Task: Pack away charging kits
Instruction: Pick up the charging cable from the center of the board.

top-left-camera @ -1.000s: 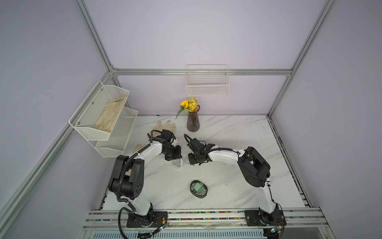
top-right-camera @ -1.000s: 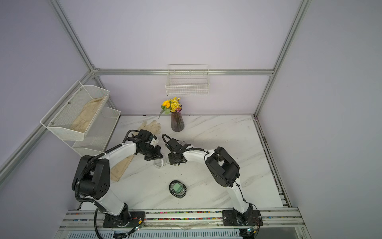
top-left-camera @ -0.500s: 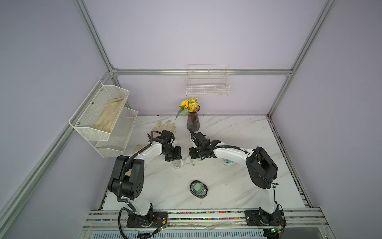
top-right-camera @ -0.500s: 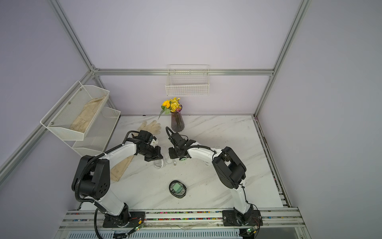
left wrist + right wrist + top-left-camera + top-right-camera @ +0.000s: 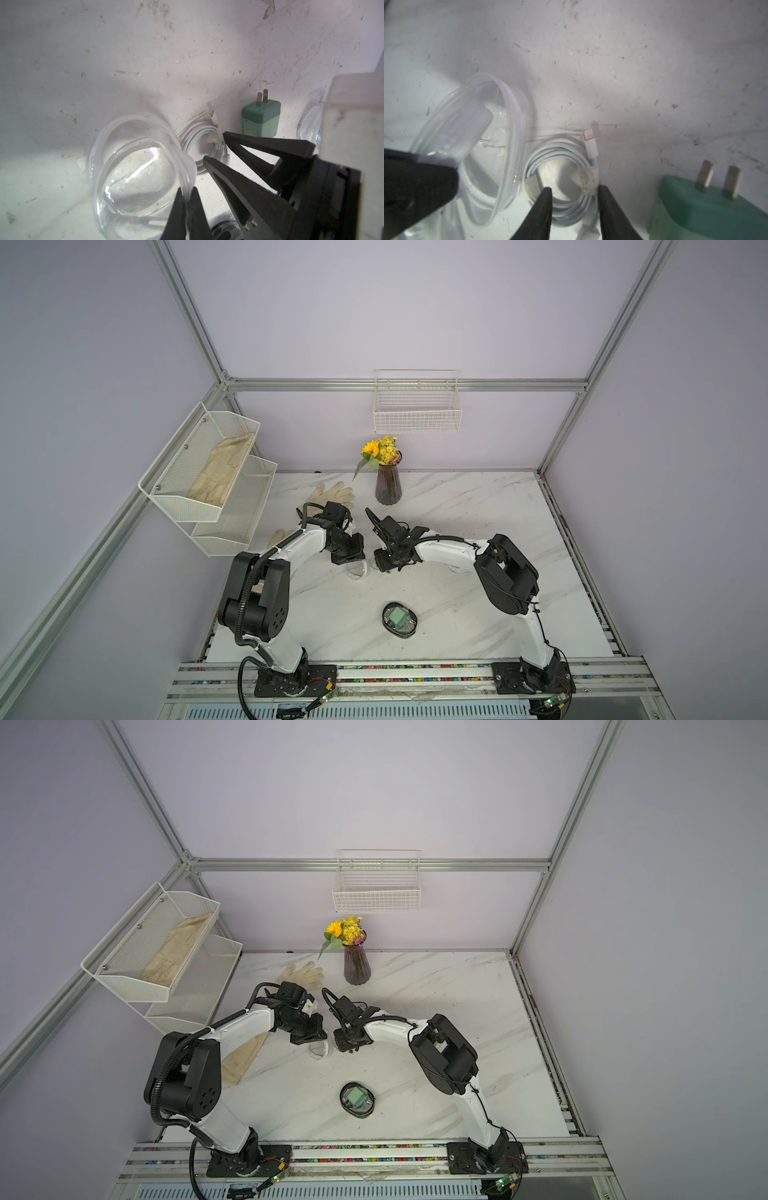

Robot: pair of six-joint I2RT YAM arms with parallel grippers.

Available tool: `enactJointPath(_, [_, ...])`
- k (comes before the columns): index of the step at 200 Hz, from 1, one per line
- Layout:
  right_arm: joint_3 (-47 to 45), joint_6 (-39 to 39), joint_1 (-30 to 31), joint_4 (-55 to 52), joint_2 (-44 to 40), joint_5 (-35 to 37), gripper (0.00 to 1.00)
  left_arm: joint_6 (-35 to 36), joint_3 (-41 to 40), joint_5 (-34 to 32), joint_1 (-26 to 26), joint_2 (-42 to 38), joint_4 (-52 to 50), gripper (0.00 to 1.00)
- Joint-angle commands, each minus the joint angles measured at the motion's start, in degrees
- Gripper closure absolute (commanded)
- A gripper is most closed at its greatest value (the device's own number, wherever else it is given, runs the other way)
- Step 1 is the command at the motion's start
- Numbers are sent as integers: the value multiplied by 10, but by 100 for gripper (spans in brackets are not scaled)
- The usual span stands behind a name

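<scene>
Green plug on tabletop (image 5: 145,52) beyond case (image 5: 133,166) edge and cable (image 5: 197,135)

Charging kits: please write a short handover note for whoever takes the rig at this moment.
Left gripper: shut on the rim of the clear case, holding it tilted up.
Right gripper: open, jaws astride one side of the coiled cable on the table.
Green plug: on the table beside the cable.
Done: black-rimmed case lies apart, something green inside; looks packed.
To do: cable and plug into the clear case, close it.

Mint-green plug adapter (image 5: 261,119), white cable (image 5: 197,137), clear case (image 5: 135,166), grey-veined white table (image 5: 478,506)
</scene>
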Motion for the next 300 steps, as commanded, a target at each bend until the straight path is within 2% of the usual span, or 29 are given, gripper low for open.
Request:
enactJointPath(1, [20, -13, 11, -35, 21, 32, 59, 5, -14, -5, 7, -26, 0, 95])
enactJointPath(19, [9, -15, 21, -37, 23, 48, 62, 10, -13, -8, 9, -31, 0, 95])
enactJointPath(50, [4, -13, 22, -53, 36, 58, 87, 13, -17, -5, 11, -34, 0, 95])
enactJointPath(84, [4, -9, 21, -50, 18, 72, 100, 14, -17, 1, 11, -36, 1, 95])
enactJointPath(173, [5, 15, 3, -45, -69, 69, 100, -6, -30, 14, 11, -31, 12, 95])
enactJointPath(217, [-12, 34, 3, -2, -66, 30, 100, -41, -39, 63, 11, -23, 48, 95])
enactJointPath(279, [-21, 40, 3, 38, -49, 17, 100, -64, -54, 114, 10, -22, 81, 95])
enactJointPath(300, [-21, 39, 3, 42, -45, 15, 100, -84, -74, 142, 10, -31, 125, 95])
